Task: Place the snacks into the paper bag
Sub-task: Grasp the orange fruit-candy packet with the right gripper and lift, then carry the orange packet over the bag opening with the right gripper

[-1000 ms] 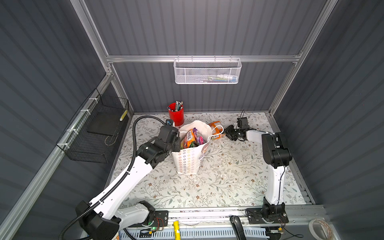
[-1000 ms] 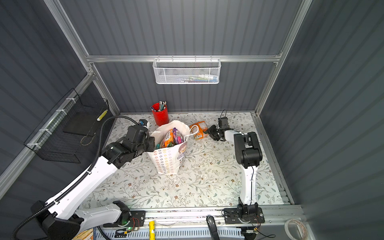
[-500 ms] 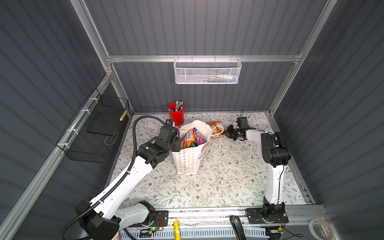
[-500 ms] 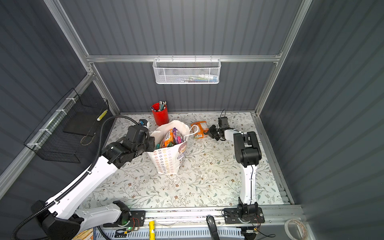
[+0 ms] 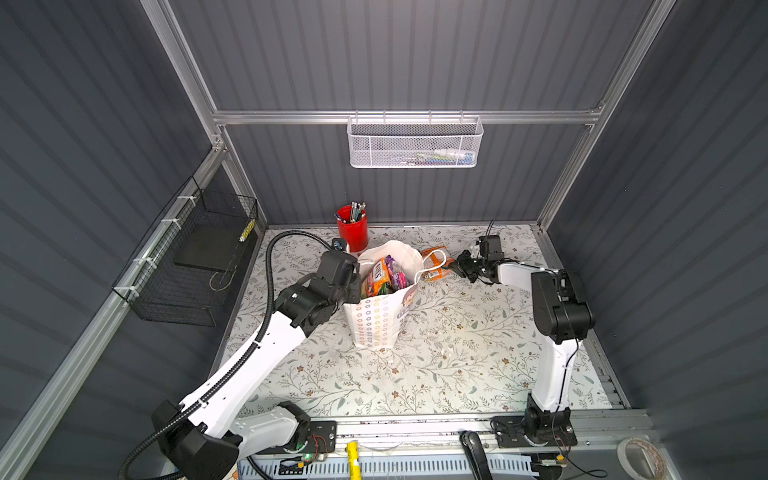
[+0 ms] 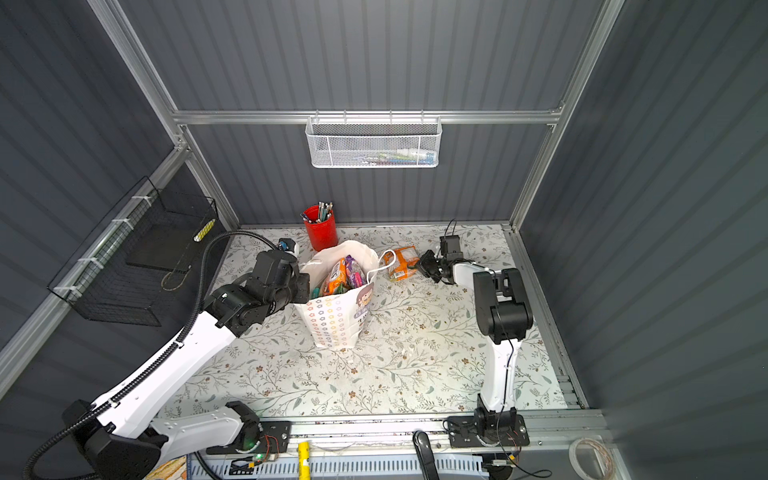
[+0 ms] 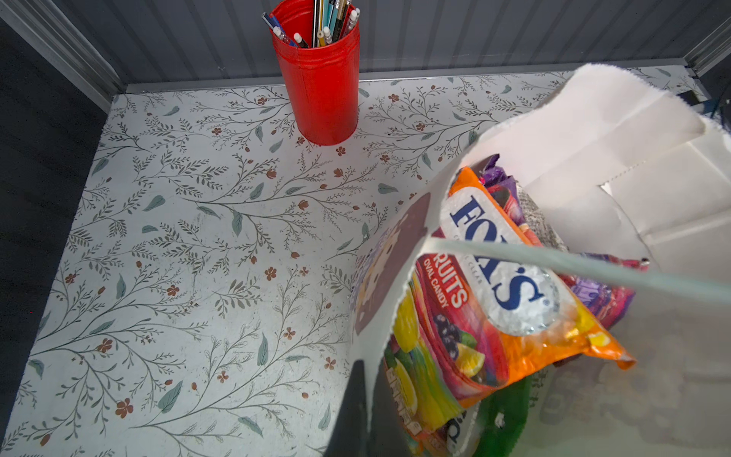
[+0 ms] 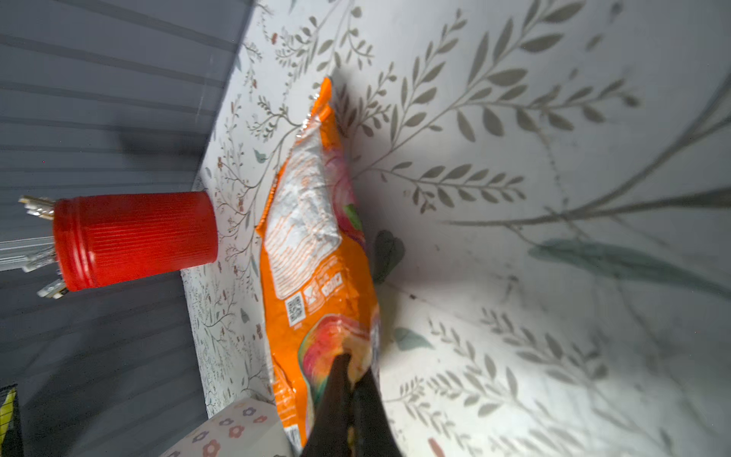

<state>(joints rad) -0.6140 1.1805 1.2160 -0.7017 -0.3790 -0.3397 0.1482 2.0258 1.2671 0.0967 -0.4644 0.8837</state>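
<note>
Right jaws pinch the packet [image 8: 316,245] by one edge, beside the bag [image 5: 376,320]; glossy film may slip on lifting. Left jaws clamp the bag's rim, which could tear.

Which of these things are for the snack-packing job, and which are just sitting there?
For the job: bag; packets in it; orange packet on the table.
Just lying about: red pen cup; white basket; black basket.
</note>
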